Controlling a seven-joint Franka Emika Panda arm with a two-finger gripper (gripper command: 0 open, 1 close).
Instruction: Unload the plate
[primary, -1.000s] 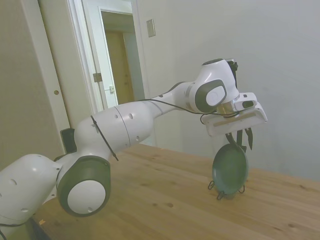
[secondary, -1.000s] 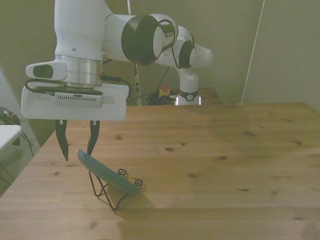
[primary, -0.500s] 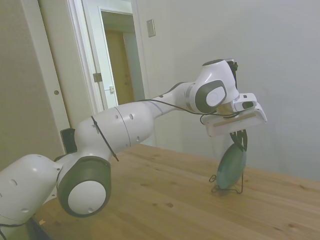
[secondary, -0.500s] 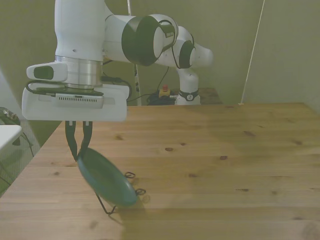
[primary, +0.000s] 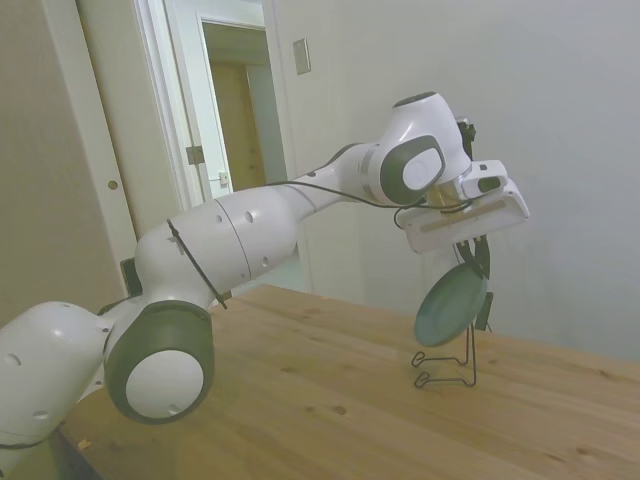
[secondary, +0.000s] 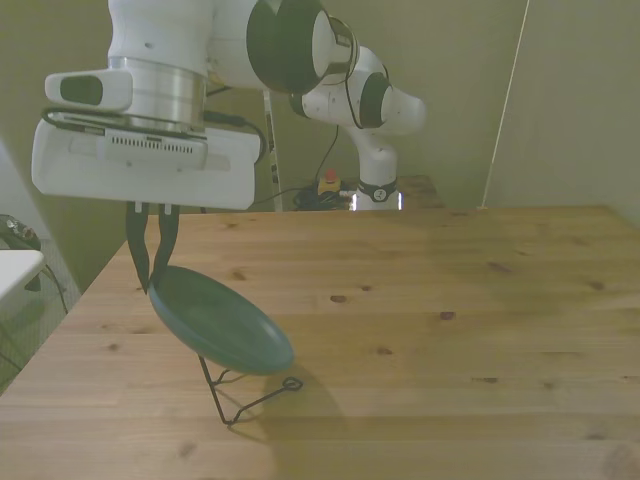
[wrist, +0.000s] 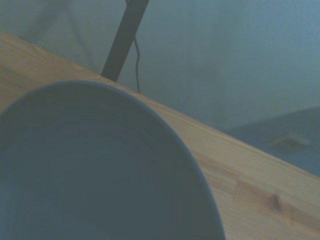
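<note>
One plate (secondary: 222, 328) is pinched at its upper rim by the closed gripper (secondary: 151, 283), held tilted in the air above the black wire stand (secondary: 245, 394) on the table (secondary: 450, 340).

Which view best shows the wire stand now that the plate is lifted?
The side view: the black wire stand stands clear below the plate. The front view shows it partly hidden under the plate; the wrist view shows only the plate.
</note>
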